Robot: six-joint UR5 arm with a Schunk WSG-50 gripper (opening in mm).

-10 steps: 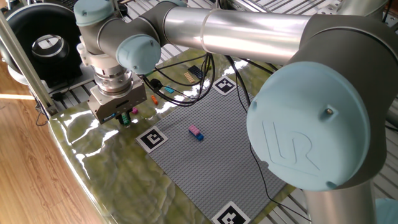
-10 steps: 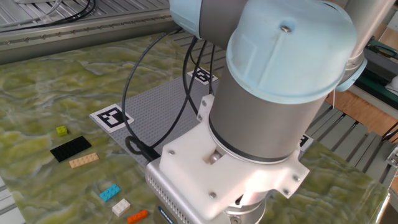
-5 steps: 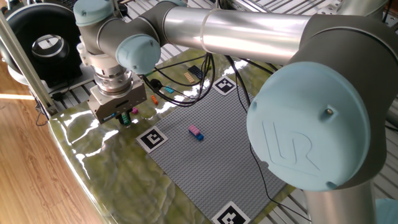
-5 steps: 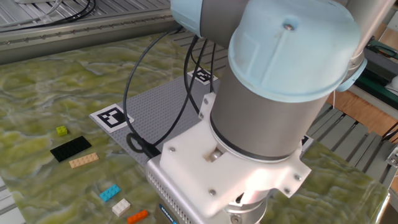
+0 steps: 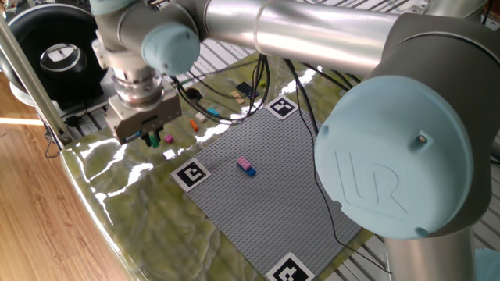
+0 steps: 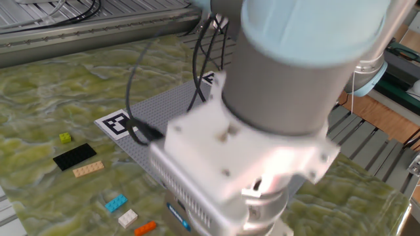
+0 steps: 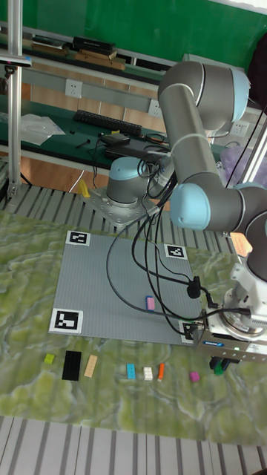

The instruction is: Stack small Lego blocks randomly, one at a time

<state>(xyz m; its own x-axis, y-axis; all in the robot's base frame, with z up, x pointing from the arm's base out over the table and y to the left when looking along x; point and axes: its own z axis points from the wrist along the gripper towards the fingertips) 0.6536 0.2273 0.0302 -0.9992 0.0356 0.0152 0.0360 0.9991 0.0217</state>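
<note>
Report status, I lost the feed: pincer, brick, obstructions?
Pincer shut on green brick, off the table. Pink-blue stack waits on grey baseplate. Magenta brick close beside.

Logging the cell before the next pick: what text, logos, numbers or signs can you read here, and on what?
"UR": embossed logo on the arm's blue joint cap, nearest the camera in one fixed view.
Marker tags on the baseplate corners: black-and-white patterns only, no letters.
Small label on the end effector body: too small to read.
Lego blocks: no print visible.
</note>
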